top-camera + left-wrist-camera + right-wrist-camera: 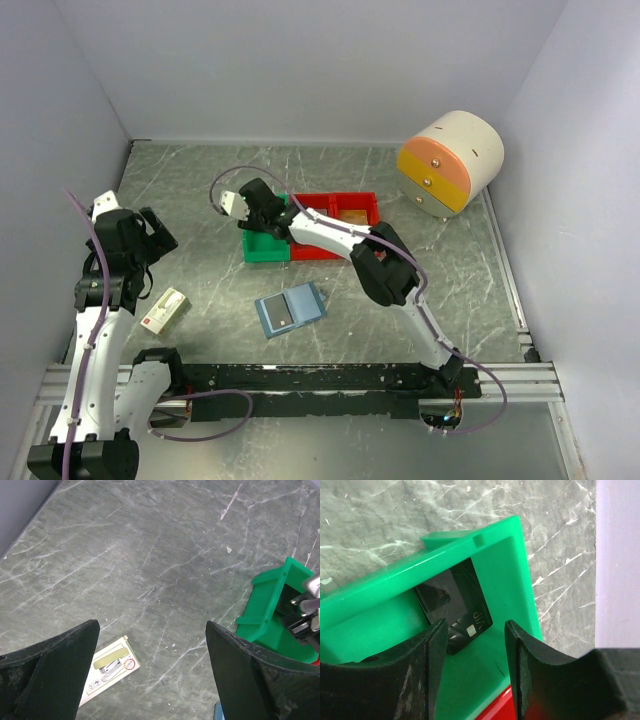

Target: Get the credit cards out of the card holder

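Note:
The card holder [290,310] lies open and flat on the table in front of the bins, slate blue with a darker grey patch on its left half. A dark credit card [452,600] marked VIP rests inside the green bin [505,555], leaning toward the bin's wall. My right gripper [475,630] hangs just above that bin with its jaws apart; the card's near corner is hidden behind the left finger, and nothing is pinched. In the top view the right gripper [258,222] reaches over the green bin [262,248]. My left gripper [152,630] is wide open and holds nothing.
A cream-and-red stapler box [165,308] lies under the left gripper [155,235]. Red bins [355,198] adjoin the green one on its right. A round cream and orange drawer unit [450,160] stands at the back right. Grey walls close in three sides.

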Robot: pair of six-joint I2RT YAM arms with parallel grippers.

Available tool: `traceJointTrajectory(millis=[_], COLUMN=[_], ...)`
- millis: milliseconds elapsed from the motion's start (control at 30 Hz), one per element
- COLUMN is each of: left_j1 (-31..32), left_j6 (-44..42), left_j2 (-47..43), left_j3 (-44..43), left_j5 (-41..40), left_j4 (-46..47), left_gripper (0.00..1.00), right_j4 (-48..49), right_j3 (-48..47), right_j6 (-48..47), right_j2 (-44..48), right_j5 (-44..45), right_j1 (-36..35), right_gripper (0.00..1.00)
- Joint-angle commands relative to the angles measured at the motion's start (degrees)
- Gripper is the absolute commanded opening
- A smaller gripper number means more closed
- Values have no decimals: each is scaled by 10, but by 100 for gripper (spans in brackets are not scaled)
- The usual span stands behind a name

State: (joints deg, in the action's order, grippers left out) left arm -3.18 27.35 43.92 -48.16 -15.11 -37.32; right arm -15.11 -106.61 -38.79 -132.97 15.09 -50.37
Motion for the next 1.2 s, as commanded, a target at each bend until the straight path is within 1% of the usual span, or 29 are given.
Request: traceJointTrajectory(millis=[0,133,200,300,333,433,567,633,733,800,1000,1167], left_j1=[-7,-7,-7,-7,-7,-7,-8,-8,-8,-8,-8,-8], left_j6=[-10,-12,-12,-11,-11,-12,-11,-11,-9,-8,-12,-19], left_j2=[2,1,1,1,2,8,18,21,30,39,57,57], left_j3=[-4,-2,-2,-1,-1,-1,-4,-1,-1,-3,-4,4], left_j5=[9,16,17,21,24,34,35,33,27,24,41,71], left_j4=[6,8,8,10,11,13,10,11,11,8,6,20], left_gripper=[100,100,100,100,100,99,100,100,100,100,99,100], right_j4=[5,27,58,130,157,198,210,190,153,137,38,44], right_j3=[-4,24,62,154,188,288,422,465,530,557,587,627], right_j6=[35,101,147,231,275,384,531,594,693,720,763,779], right_j2=[55,120,165,261,299,386,485,522,569,595,649,683], right_j5=[-12,-31,-32,-21,-11,8,-23,-48,-55,-59,-60,-81], right_j1=[4,7,7,8,9,9,10,10,9,10,9,10], right_gripper=[50,52,57,65,67,71,73,74,75,75,76,76])
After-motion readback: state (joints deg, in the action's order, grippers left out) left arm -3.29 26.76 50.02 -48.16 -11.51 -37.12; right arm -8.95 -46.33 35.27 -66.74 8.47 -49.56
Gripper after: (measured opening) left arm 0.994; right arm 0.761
